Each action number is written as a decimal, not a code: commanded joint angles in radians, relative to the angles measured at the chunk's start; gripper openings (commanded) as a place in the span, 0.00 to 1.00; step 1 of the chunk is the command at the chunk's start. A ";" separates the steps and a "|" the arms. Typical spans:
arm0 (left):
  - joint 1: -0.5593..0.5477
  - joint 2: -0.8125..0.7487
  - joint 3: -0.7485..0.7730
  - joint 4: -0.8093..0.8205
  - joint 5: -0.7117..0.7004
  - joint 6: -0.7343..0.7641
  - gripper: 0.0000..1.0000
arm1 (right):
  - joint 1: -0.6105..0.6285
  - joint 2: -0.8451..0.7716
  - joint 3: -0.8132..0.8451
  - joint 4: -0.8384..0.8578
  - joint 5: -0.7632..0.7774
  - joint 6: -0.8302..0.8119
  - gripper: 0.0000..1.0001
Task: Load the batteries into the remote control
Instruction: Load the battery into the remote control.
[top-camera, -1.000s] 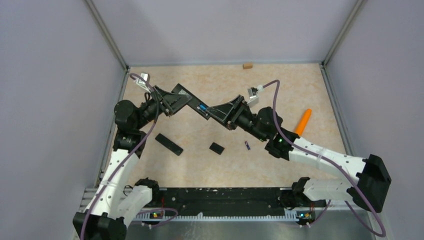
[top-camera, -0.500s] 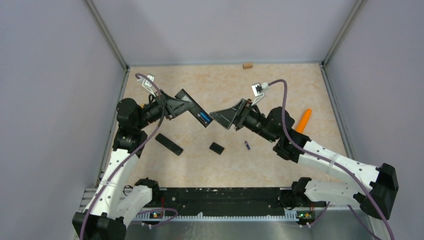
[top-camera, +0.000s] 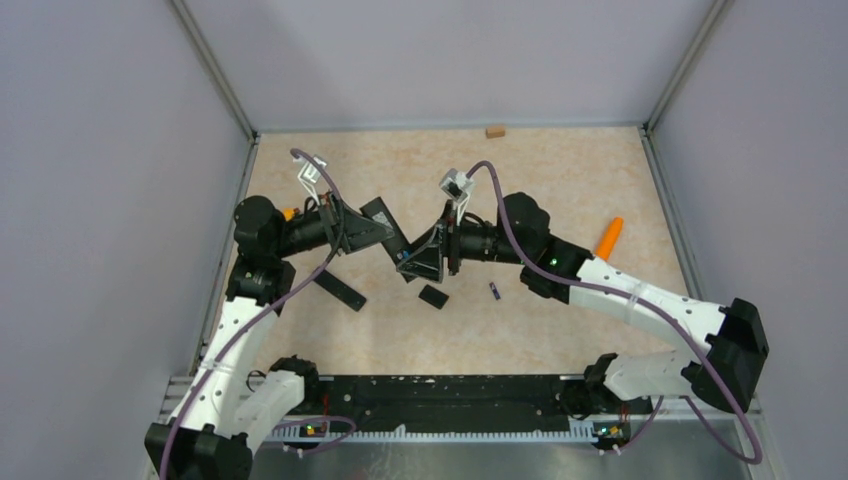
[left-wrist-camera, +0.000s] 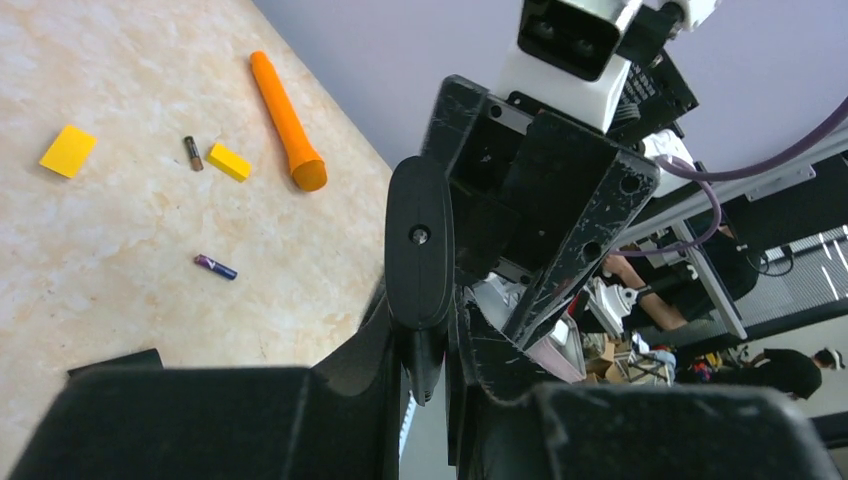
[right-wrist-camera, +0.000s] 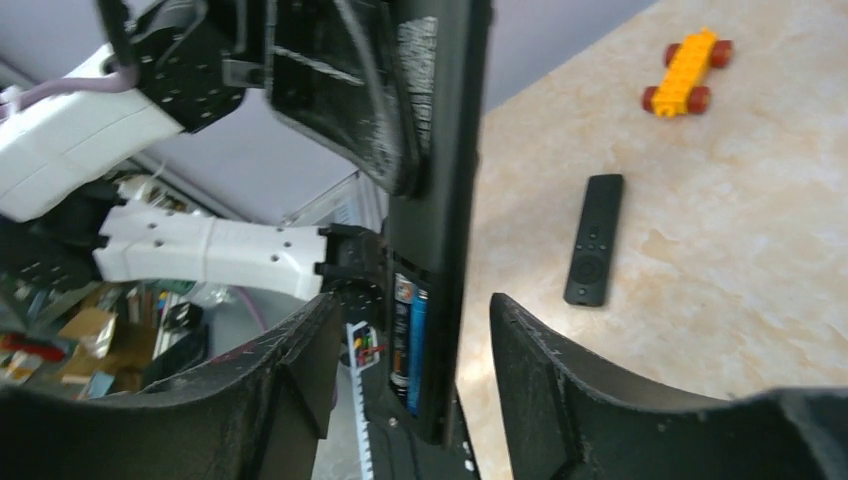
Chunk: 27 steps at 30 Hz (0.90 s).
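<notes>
My left gripper (top-camera: 372, 228) is shut on a black remote (top-camera: 392, 232) and holds it tilted above the table. In the right wrist view the remote (right-wrist-camera: 440, 200) stands upright with its open compartment showing two batteries (right-wrist-camera: 408, 335), one blue, one dark. My right gripper (top-camera: 418, 262) is open, its fingers (right-wrist-camera: 560, 370) on either side of the remote's lower end with gaps on both sides. A loose purple battery (top-camera: 494, 291) lies on the table, also in the left wrist view (left-wrist-camera: 216, 266). Another dark battery (left-wrist-camera: 193, 153) lies farther off.
A small black cover (top-camera: 433, 296) and a second remote (top-camera: 340, 290) lie on the table below the grippers. An orange cone-shaped stick (top-camera: 606, 240) lies at the right. There are yellow blocks (left-wrist-camera: 229, 161), a yellow toy car (right-wrist-camera: 685, 70), and a tan block (top-camera: 494, 131) at the back wall.
My right gripper has swung left and down, from beside the remote's end to straddling it. My left gripper has turned the remote more steeply toward the table.
</notes>
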 joint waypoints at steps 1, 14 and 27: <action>-0.001 -0.013 0.015 0.048 0.065 0.031 0.00 | -0.004 -0.017 0.001 0.134 -0.167 -0.026 0.51; -0.002 -0.033 0.011 0.071 0.102 -0.008 0.00 | -0.006 0.031 0.010 0.119 -0.167 0.008 0.25; 0.002 -0.079 0.075 -0.501 -0.463 0.317 0.00 | -0.010 -0.098 0.020 -0.243 0.212 -0.010 0.92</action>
